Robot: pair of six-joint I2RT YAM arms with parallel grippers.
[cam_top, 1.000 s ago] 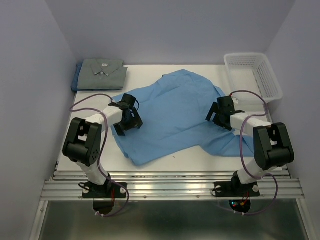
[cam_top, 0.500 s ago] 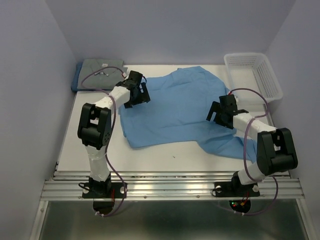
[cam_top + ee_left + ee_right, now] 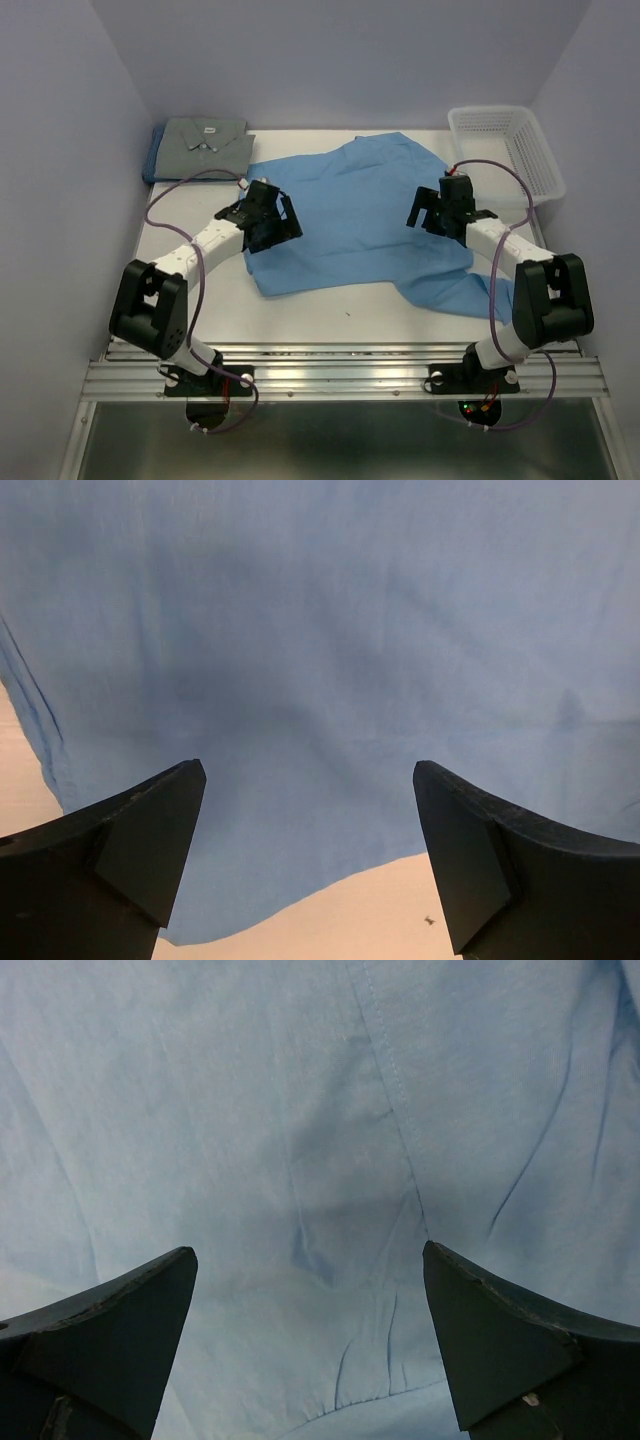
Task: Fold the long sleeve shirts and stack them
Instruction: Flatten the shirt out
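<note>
Since the left fingers (image 3: 130, 860) and right fingers (image 3: 500, 1340) hang wide and empty, with the light blue shirt (image 3: 350, 215) spread directly beneath them, each should pinch an outer edge and fold inward evenly.

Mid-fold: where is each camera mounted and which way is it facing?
Top external: above and behind the bases, looking down on the table; both arms, left gripper and right gripper show.
Left wrist: on left arm, facing down at the light blue shirt and table; open fingers show.
Right wrist: right arm, down at shirt only; open fingers show.
All three share the shirt.
</note>
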